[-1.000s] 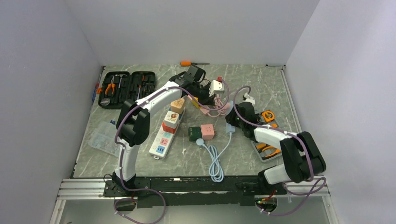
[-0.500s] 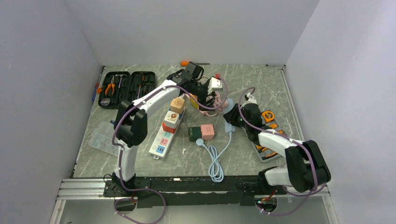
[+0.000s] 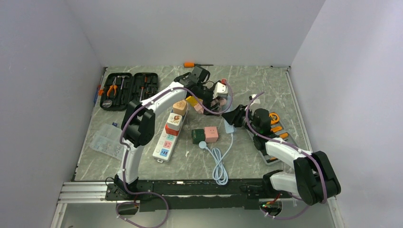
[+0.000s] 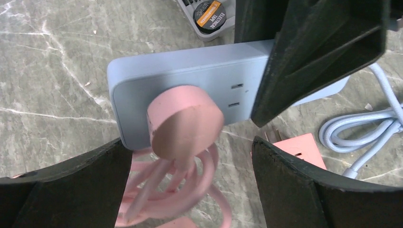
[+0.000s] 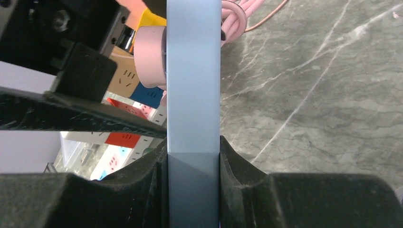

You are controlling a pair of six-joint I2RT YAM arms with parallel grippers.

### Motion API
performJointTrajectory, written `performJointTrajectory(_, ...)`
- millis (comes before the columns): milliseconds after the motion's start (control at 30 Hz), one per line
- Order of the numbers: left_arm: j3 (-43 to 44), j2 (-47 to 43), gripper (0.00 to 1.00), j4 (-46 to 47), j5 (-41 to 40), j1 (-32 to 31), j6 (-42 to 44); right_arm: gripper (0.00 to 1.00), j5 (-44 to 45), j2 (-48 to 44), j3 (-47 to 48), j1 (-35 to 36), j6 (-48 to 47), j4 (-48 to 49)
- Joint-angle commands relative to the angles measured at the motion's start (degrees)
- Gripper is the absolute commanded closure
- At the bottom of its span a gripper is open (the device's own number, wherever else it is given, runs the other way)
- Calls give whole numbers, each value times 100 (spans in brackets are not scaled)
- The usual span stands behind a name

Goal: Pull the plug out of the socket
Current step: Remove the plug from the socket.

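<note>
Marble table (image 4: 47,71): one pink plug (image 4: 185,121) on one blue strip (image 4: 190,76). Your right gripper (image 5: 192,152) clamps the strip; your left gripper (image 4: 190,145) gapes wide by the plug.

Only one piece of lettering is being shown clearly enough to be read. On the orange-and-black label of a round tape roll (image 4: 209,14), lying just beyond the pale blue power strip (image 4: 190,85) in the left wrist view, words looking like "ELECTRICAL TAPE" are being displayed. Smaller print beside them is being lost to blur.
</note>
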Motion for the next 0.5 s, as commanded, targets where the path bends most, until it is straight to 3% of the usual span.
performJointTrajectory(0,213,168,9,85,132,2,103,100,-458,-218,121,24,79,1453)
performJointTrajectory(100,453,336,29,-79,268,3,121,100,-433,-155,112,24,76,1463)
performJointTrajectory(333,517,373,95,-227,239,18,244,100,72,-121,166,24,-94,920)
performJointTrajectory(467,458,346,98,-375,282,57,370,100,283,-96,180,23,-177,782)
